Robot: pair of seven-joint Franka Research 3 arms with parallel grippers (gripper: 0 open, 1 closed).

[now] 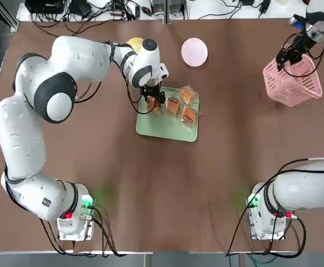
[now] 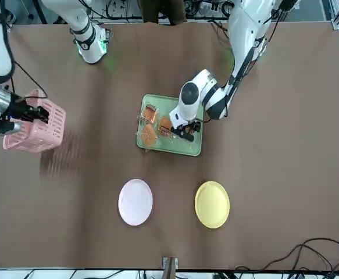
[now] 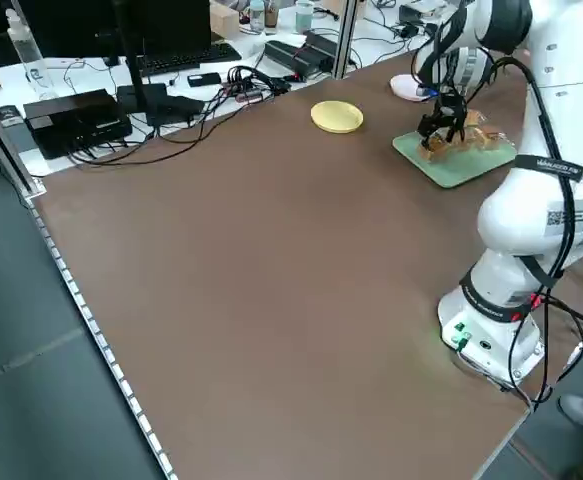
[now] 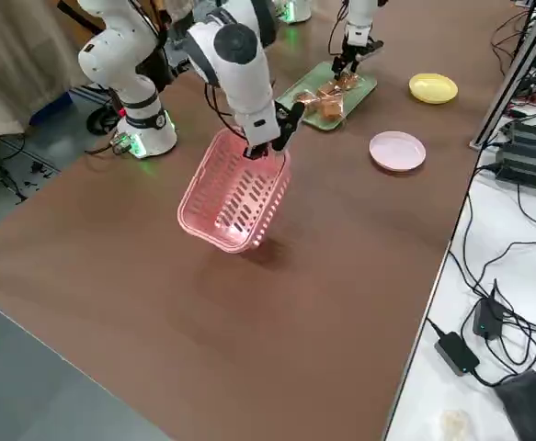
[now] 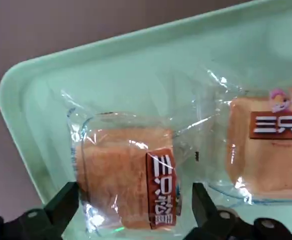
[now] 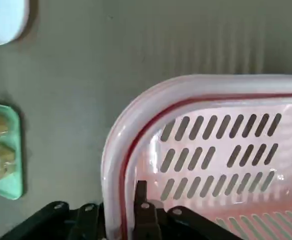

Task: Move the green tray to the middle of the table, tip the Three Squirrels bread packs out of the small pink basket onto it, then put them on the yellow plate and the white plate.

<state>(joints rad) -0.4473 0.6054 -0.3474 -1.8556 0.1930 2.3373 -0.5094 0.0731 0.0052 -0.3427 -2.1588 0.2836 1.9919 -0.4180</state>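
The tray [image 1: 167, 130] lies flat on the desk [image 1: 167, 194], a little left of centre, in the half away from the arms' bases. Four packs [image 1: 173, 105] lie on it, grouped in its far part, their clear wrappers around orange-brown bread. Over the tray's far left area is the left gripper [image 5: 135, 197], pointing down with its jaws wide apart, one on each side of a pack; they do not grip it. Another pack lies just beside that one. At the far right of the desk, well apart from the tray, the right gripper [image 6: 118, 207] has its jaws closed on the rim of the basket [image 4: 235, 197], one inside the wall and one outside. The basket hangs tilted above the desk, its shadow falling on the surface near it. Beyond the tray, towards the far edge, lie the yellow plate [image 2: 212, 204] and the white plate [image 2: 135, 202], side by side and apart, the yellow one on the left arm's side. Both rest flat on the desk.
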